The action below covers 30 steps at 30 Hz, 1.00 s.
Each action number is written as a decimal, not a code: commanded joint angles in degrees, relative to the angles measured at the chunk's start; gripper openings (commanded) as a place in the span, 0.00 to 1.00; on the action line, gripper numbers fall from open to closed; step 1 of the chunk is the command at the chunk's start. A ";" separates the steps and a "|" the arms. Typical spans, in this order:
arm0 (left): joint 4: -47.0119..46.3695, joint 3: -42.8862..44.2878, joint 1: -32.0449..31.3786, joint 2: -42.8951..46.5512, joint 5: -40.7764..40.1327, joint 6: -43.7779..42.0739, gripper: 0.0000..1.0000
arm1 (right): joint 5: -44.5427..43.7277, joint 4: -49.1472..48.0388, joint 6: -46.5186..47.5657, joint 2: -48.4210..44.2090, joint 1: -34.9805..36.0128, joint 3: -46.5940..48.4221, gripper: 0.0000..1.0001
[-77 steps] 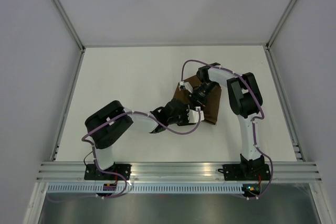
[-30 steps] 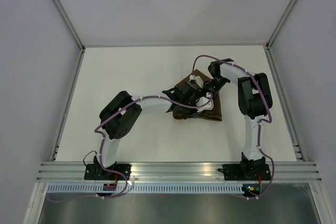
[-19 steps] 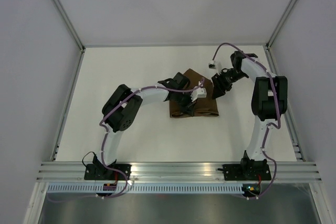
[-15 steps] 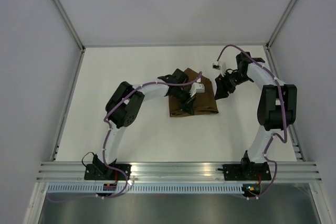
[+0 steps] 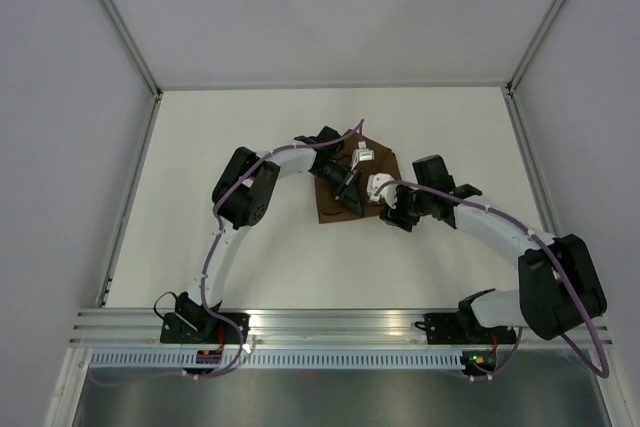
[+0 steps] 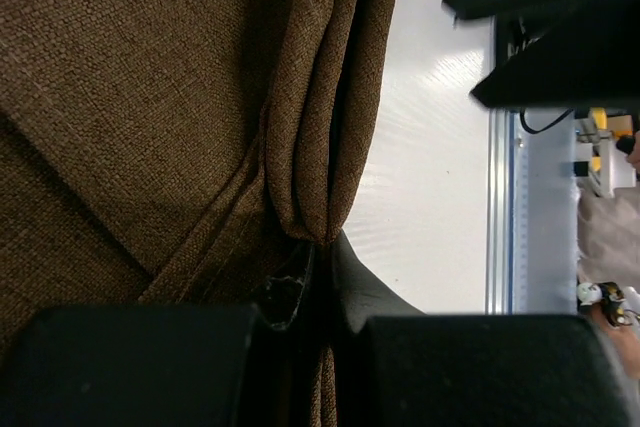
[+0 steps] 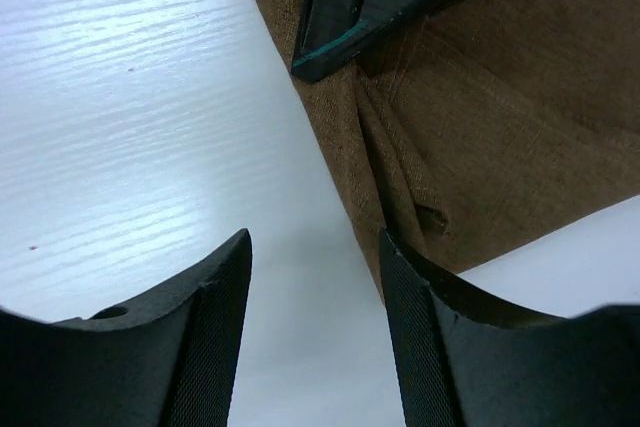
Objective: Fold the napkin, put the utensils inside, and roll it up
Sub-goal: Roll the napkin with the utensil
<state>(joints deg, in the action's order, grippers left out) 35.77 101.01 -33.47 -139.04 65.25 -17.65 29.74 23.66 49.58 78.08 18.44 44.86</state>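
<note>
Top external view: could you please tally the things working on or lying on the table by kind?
napkin, dark brown: 1
End effectors: 2, namely the left end effector, shut on a fold of the napkin, and the right end effector, open beside its edge
Total: 3

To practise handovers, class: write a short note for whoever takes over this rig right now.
Left gripper: shut, pinching a fold at the napkin edge.
Right gripper: open, empty, over bare table beside the napkin's edge.
Napkin: mid-table, folded in layers. Knife: not visible in any view.
Done: folding, at least partly.
Left: confirm the knife is inside, then roll the napkin up.
</note>
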 commanded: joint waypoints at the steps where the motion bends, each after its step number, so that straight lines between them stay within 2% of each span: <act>1: 2.37 1.47 0.69 -1.84 2.68 0.95 0.02 | -8.62 -16.79 2.45 -2.85 4.67 -4.68 0.60; 3: 2.73 1.64 1.04 -2.11 2.86 1.04 0.02 | -10.65 -20.91 3.41 -3.20 7.83 -6.36 0.60; 11: 4.40 3.23 1.48 -3.08 3.48 1.30 0.02 | -17.69 -26.47 7.02 2.06 17.50 -9.09 0.60; 21: 5.89 4.37 1.66 -3.69 3.56 0.69 0.02 | -22.79 -32.63 9.04 11.65 19.18 -8.04 0.58; 24: 6.24 4.54 1.83 -3.69 3.48 0.42 0.02 | -22.44 -31.58 9.57 12.88 19.36 -7.43 0.54; 30: 6.86 4.63 2.18 -3.60 4.00 -0.10 0.02 | -21.92 -25.87 10.80 15.69 19.36 -5.22 0.36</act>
<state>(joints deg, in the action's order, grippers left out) 41.47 104.29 -31.46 -141.84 68.20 -17.08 7.90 -6.68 59.13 91.46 37.76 38.48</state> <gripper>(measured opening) 0.098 0.379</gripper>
